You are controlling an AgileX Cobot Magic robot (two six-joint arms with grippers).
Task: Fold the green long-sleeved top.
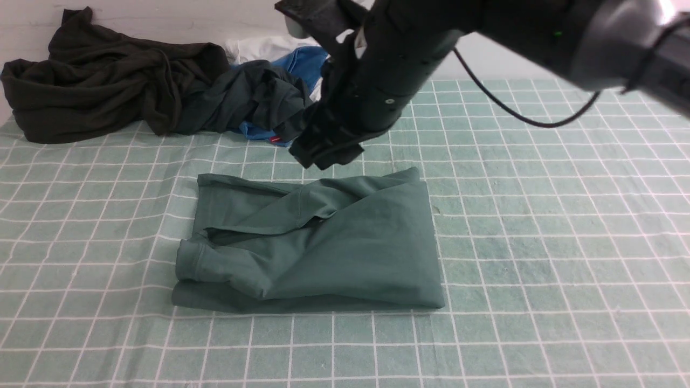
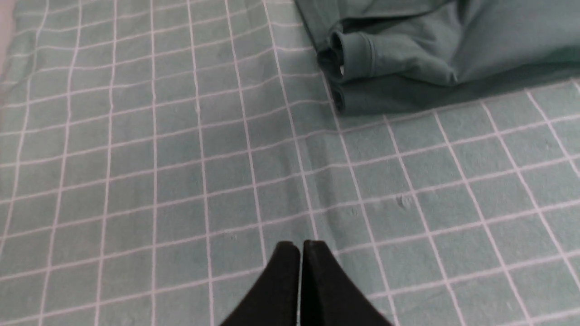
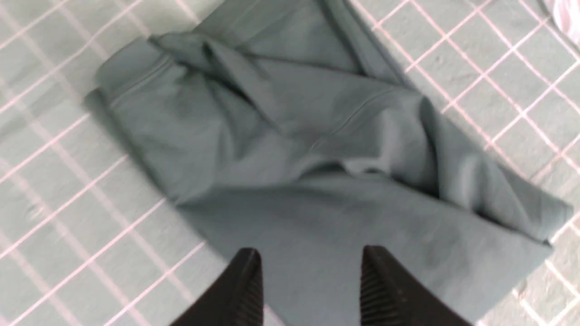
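The green long-sleeved top (image 1: pixel 334 248) lies folded into a rough rectangle in the middle of the pale checked cloth (image 1: pixel 539 215), a cuffed sleeve end showing at its left side. My right gripper (image 1: pixel 323 153) hangs well above the top's far edge. In the right wrist view this gripper (image 3: pixel 308 253) is open, its ribbed fingers apart, with the top (image 3: pixel 294 158) beneath and nothing between them. My left gripper (image 2: pixel 301 244) is shut and empty over bare checked cloth, short of the top's cuffed corner (image 2: pixel 353 59). It does not show in the front view.
A blackish dark-olive garment (image 1: pixel 102 81) is heaped at the far left. Beside it lies a dark grey-green garment (image 1: pixel 253 97) with blue cloth (image 1: pixel 302 62) and white cloth (image 1: pixel 264 46). A black cable (image 1: pixel 517 116) sags under the right arm.
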